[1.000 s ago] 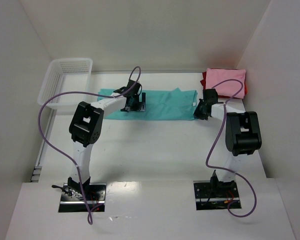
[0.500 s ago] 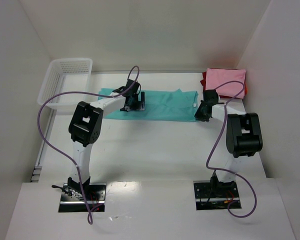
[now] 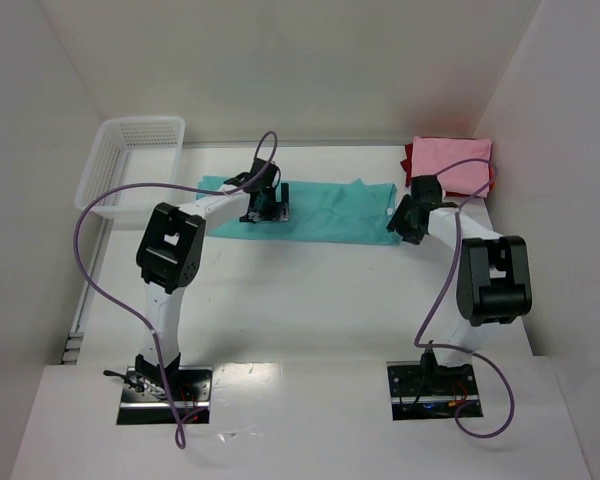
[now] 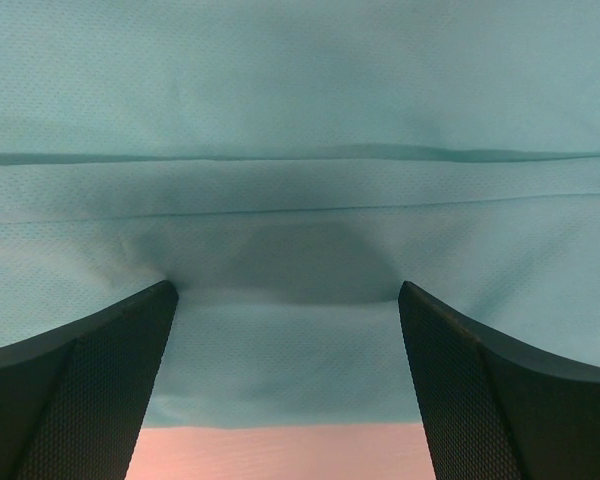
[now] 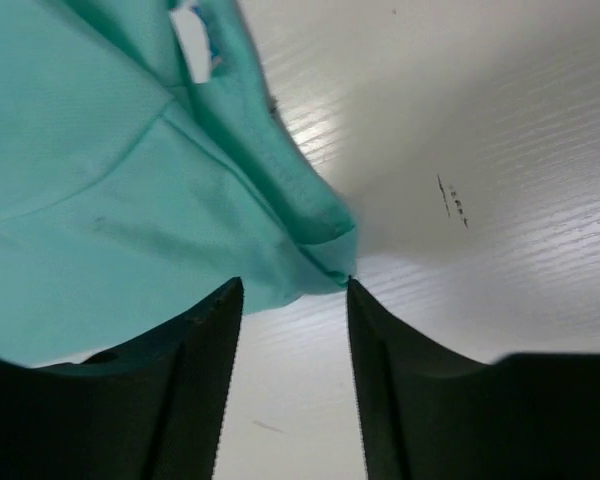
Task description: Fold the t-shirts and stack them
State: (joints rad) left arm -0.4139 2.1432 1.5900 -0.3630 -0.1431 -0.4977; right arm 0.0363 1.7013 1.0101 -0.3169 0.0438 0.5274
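Under the pink t-shirt (image 3: pixel 450 165), a red t-shirt (image 3: pixel 409 160) (mostly hidden)

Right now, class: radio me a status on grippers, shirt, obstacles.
Left gripper open, low over teal t-shirt. Right gripper open at the shirt's right end. Pink folded shirt far right, apart. No obstruction seen.

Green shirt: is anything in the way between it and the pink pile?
Only the right gripper is. The green shirt lies flat, the pink pile sits in the far right corner, and only the right gripper and bare table show between them. The right gripper hangs open at the shirt's right end.
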